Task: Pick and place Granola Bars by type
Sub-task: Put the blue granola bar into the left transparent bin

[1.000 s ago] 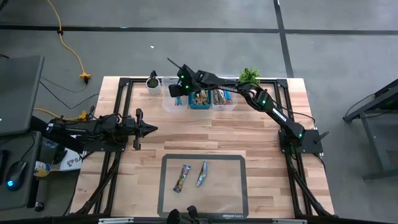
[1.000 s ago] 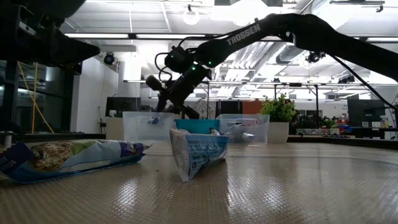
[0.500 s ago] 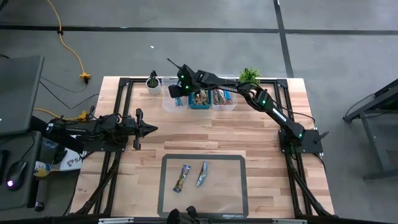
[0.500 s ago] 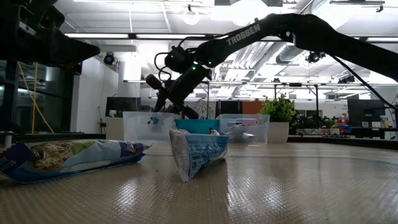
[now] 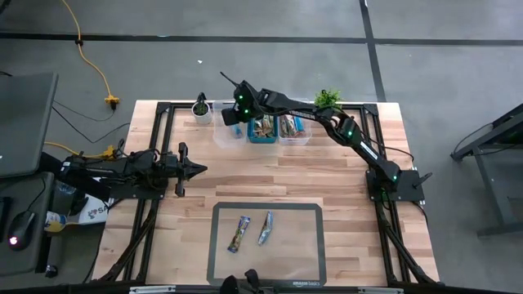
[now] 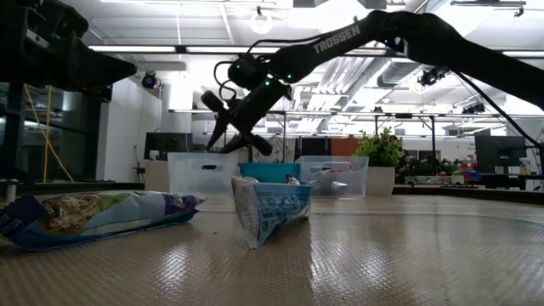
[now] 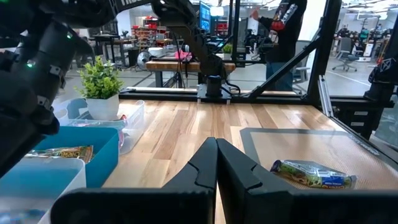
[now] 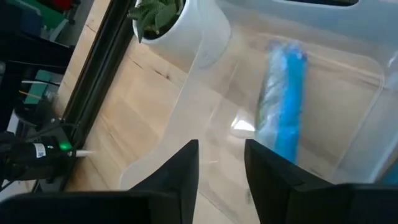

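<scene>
My right gripper (image 5: 231,119) hangs open and empty above the left clear bin (image 5: 226,135) at the table's far edge; it also shows in the low view (image 6: 236,143). A blue bar (image 8: 283,109) lies on that bin's floor, past the open fingers (image 8: 186,168). Two more bars lie flat on the dark mat (image 5: 306,245) near the front edge: one blue and tan (image 5: 238,233), one silvery blue (image 5: 265,228). My left gripper (image 5: 196,169) waits shut and empty at the table's left side, and shows shut in its wrist view (image 7: 216,163).
A blue bin (image 5: 263,131) with tan bars and a second clear bin (image 5: 294,131) stand right of the first. Small potted plants (image 5: 200,107) (image 5: 327,100) flank the bins. A black frame runs along the table's edges. A person (image 7: 283,31) stands in the room beyond.
My right gripper has risen a little above the left clear bin, staying open. The blue bar stays in the bin.
</scene>
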Robot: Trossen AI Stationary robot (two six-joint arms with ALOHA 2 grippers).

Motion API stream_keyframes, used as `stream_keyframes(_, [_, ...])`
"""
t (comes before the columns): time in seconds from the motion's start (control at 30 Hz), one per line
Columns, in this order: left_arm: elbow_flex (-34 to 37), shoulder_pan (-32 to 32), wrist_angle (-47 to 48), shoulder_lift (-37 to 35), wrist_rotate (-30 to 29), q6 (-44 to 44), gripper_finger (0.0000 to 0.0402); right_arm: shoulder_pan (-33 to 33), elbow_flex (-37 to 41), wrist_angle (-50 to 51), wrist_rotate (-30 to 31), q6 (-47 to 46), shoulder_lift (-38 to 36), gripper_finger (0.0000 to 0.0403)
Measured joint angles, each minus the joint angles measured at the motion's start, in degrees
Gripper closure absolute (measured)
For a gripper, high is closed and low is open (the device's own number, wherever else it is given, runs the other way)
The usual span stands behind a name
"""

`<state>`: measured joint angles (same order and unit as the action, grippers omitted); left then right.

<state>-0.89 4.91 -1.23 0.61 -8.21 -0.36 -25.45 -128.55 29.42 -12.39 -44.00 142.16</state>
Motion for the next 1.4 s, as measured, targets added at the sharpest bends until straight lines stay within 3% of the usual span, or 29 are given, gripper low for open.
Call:
stream_keyframes(0.37, [0.0,0.0,0.0,0.0,0.0,0.0,0.0401,0.0,0.0,0.5,0.4,2.0,-3.4,0.0284])
stream_keyframes(0.73, [0.0,0.0,0.0,0.0,0.0,0.0,0.0401,1.8,0.0,-0.1,1.2,7.4,-12.3,0.0284])
stream_keyframes(1.13, [0.0,0.0,0.0,0.0,0.1,0.0,0.0401,8.5,0.0,-0.6,0.0,7.9,-22.8,0.0284])
stream_keyframes(1.4, [0.0,0.0,0.0,0.0,0.1,0.0,0.0401,15.0,0.0,0.0,-1.1,2.4,-27.1,0.0284])
